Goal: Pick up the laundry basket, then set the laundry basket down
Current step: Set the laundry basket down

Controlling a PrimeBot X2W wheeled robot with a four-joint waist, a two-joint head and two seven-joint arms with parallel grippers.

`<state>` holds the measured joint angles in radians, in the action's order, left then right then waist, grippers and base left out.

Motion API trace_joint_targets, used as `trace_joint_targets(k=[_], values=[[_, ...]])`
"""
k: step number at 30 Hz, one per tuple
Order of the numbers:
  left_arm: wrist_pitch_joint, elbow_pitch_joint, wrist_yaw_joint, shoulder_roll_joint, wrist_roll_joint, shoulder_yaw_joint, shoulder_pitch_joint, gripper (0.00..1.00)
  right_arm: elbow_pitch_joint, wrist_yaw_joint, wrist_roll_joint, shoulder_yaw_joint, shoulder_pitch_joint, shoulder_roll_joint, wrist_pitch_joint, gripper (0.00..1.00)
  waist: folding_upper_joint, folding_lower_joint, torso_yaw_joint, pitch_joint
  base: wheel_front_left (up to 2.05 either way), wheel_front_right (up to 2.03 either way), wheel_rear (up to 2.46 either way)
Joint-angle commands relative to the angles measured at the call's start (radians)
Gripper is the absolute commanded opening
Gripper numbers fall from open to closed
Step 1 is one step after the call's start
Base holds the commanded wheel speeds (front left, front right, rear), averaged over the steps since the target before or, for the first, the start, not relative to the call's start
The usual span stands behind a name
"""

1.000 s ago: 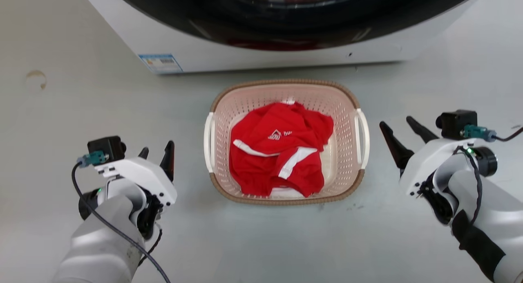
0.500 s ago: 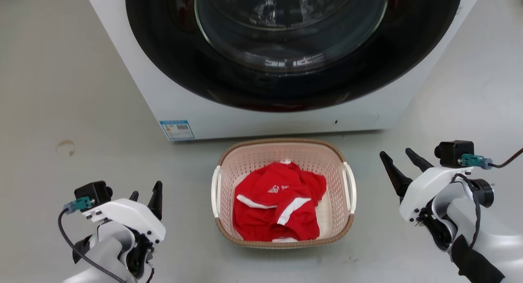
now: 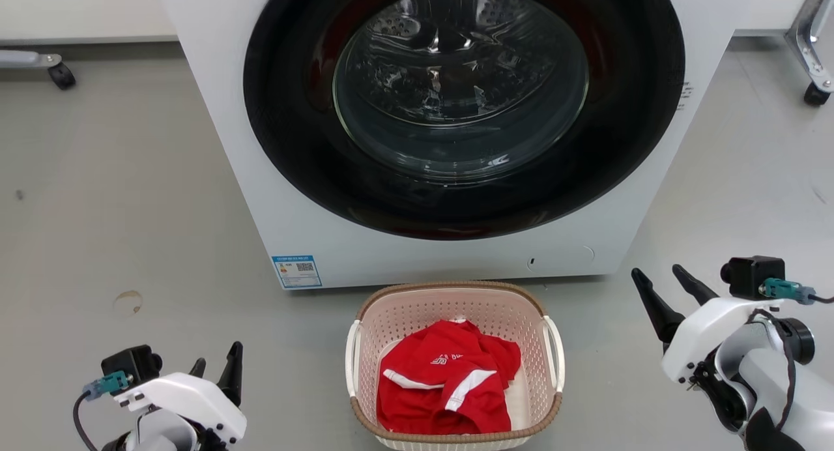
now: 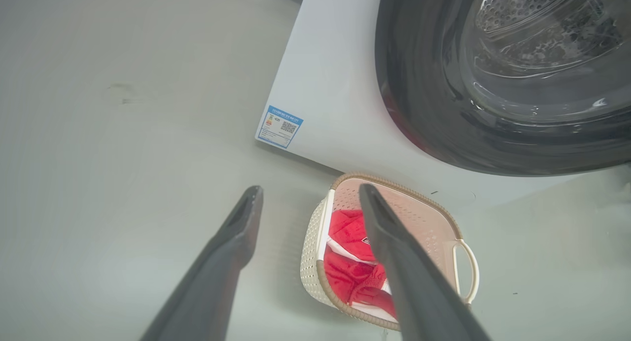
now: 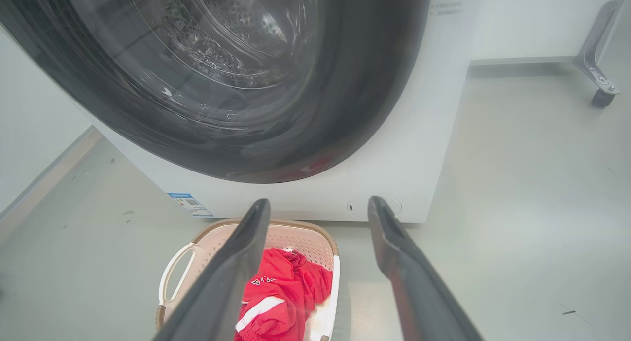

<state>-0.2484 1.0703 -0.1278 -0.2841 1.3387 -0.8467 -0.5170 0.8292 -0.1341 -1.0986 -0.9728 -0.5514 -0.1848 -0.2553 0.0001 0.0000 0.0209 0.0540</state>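
The laundry basket [image 3: 417, 320], pale pink with a brown rim and white side handles, stands on the grey floor just in front of the washing machine. A red garment with white stripes [image 3: 449, 379] lies inside it. My left gripper [image 3: 217, 360] hovers open to the basket's left, well apart from it. My right gripper [image 3: 657, 273] is open to its right, also clear of the handle. The left wrist view looks down past the left gripper [image 4: 309, 189] onto the basket [image 4: 429, 232]. In the right wrist view, the right gripper [image 5: 319, 202] frames the basket [image 5: 296, 232] from above.
The white washing machine [image 3: 313, 197] with its round dark glass door [image 3: 459, 92] rises directly behind the basket. Caster wheels of frames stand at the far left [image 3: 62, 76] and far right [image 3: 814, 94]. Open grey floor lies on both sides.
The head camera has risen and tilted up, so the basket now sits low and smaller in the picture and the whole machine door shows. Both grippers stay open beside the basket.
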Motion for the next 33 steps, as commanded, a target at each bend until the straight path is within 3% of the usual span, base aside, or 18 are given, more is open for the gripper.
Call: trace_joint_targets(k=[1, 9, 16, 20, 27, 33], values=[[-0.013, -0.017, 0.004, -0.036, -0.007, 0.036, -0.007, 1.0, -0.016, 0.003, 0.008, 0.011, 0.015, -0.022, -0.006, 1.0, -0.0001, 0.0, 0.003, -0.019, 0.0, 0.0, 0.0], [-0.013, -0.07, 0.012, -0.055, -0.023, 0.083, 0.041, 1.0, -0.056, 0.003, 0.046, 0.106, 0.066, -0.041, -0.006, 1.0, -0.0001, 0.0, 0.009, -0.055, 0.0, 0.0, 0.0], [-0.013, -0.211, 0.059, -0.089, -0.065, 0.103, 0.089, 1.0, -0.149, 0.003, 0.13, 0.227, 0.118, -0.079, -0.006, 1.0, -0.0001, 0.0, 0.014, -0.066, 0.0, 0.0, 0.0], [-0.013, -0.341, 0.117, -0.132, -0.099, 0.104, 0.129, 1.0, -0.212, 0.003, 0.19, 0.284, 0.156, -0.111, -0.006, 1.0, -0.0001, 0.0, 0.018, -0.07, 0.0, 0.0, 0.0], [-0.013, -0.635, 0.255, -0.228, -0.126, 0.114, 0.223, 1.0, -0.309, 0.003, 0.253, 0.364, 0.233, -0.166, -0.006, 1.0, -0.0001, 0.0, 0.024, -0.078, 0.0, 0.0, 0.0], [-0.011, -0.826, 0.355, -0.284, -0.116, 0.133, 0.307, 1.0, -0.356, 0.003, 0.262, 0.439, 0.297, -0.177, -0.006, 1.0, -0.0001, 0.0, 0.023, -0.075, 0.0, 0.0, 0.0]])
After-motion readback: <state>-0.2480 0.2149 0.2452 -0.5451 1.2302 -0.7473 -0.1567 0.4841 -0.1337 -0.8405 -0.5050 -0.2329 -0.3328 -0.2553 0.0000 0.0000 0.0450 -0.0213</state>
